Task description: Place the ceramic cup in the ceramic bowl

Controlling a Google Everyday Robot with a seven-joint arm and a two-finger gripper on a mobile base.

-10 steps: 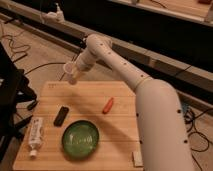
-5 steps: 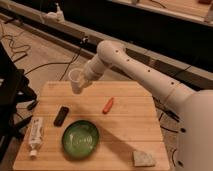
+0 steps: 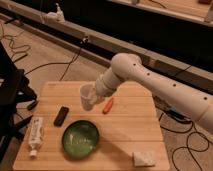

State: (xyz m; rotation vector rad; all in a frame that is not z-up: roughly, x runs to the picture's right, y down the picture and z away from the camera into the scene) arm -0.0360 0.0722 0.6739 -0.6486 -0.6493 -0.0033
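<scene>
- While the white arm (image 3: 150, 82) reaches in from the right over the wooden table (image 3: 132, 132), the gripper (image 3: 95, 94) hangs above the table's middle, a little left of centre.
- Its fingers are closed on the ceramic cup (image 3: 87, 98), gripping it from the right; they are hard to pick out against the white of the cup.
- The ceramic cup is lifted clear of the tabletop, and its mouth appears to face up.
- The ceramic bowl (image 3: 80, 139), green and glossy, sits on the table nearer the front edge, below the cup in the view and apart from it.
- An orange object (image 3: 108, 105) lies on the wood just right of the cup, beside the wrist.
- A flat black object (image 3: 61, 115) lies left of the bowl, near it but not touching.
- A white tube-shaped bottle (image 3: 35, 135) lies along the left edge.
- A pale block (image 3: 143, 158) rests near the front right corner, well apart from the bowl.
</scene>
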